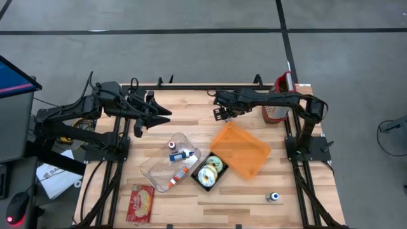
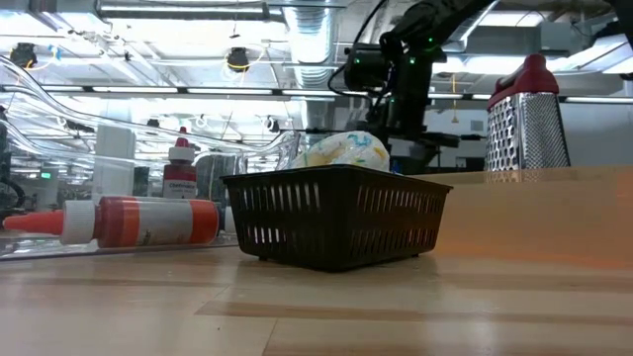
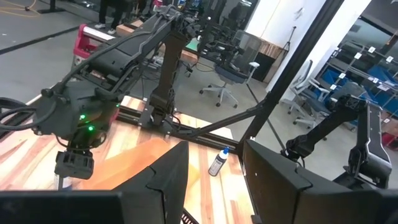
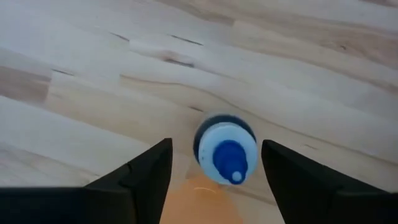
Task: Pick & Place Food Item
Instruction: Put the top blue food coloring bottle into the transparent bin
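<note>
A small bottle with a blue cap (image 4: 227, 155) stands on the wooden table, seen from above in the right wrist view. My right gripper (image 4: 216, 149) points steeply down over it, open, one finger on each side of the cap and apart from it. In the high view this gripper (image 1: 222, 116) hangs by the far corner of the orange tray (image 1: 240, 149) and hides the bottle. My left gripper (image 1: 162, 114) waits raised at the far left, roughly level and open, with nothing between its fingers (image 3: 168, 180).
A black basket (image 1: 210, 172) with wrapped food (image 2: 341, 150) sits beside the tray. A clear container (image 1: 172, 162) holds bottles, one red and lying down (image 2: 148, 222). A grater (image 1: 276, 105) stands far right, a red packet (image 1: 140, 203) near left, another small bottle (image 1: 273, 197) near right.
</note>
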Action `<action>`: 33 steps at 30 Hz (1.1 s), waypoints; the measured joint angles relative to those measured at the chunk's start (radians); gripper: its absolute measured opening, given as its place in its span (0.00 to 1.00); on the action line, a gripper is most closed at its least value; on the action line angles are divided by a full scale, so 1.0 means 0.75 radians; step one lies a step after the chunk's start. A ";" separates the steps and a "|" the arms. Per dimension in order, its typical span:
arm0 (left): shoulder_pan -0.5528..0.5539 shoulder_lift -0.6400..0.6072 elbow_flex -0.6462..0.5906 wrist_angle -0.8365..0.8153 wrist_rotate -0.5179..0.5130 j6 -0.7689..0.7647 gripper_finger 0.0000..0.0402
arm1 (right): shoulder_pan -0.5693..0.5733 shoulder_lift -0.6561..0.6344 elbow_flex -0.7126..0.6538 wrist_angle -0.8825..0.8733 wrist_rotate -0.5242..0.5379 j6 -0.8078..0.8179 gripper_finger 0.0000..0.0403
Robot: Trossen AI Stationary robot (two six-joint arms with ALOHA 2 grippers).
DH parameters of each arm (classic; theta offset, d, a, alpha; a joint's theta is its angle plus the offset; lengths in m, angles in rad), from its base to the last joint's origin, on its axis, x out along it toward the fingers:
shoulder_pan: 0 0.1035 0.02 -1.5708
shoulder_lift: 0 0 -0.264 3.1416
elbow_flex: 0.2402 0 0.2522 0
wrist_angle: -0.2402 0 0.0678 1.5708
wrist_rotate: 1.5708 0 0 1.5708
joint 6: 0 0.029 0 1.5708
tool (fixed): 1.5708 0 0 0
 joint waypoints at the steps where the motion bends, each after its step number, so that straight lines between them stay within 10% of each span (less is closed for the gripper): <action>1: 0.000 0.000 0.000 0.000 -0.007 0.000 0.37 | 0.000 0.000 -0.001 0.006 0.001 -0.002 0.58; 12: 0.000 0.000 0.000 -0.002 -0.007 -0.024 0.37 | -0.012 -0.001 0.001 0.012 0.015 -0.032 0.25; 24: 0.000 -0.001 0.001 -0.050 -0.007 -0.024 0.37 | 0.104 -0.065 0.109 0.018 0.063 -0.026 0.25; 33: 0.000 -0.007 0.001 -0.268 -0.018 0.015 0.37 | 0.541 -0.136 0.277 0.283 0.095 0.119 0.25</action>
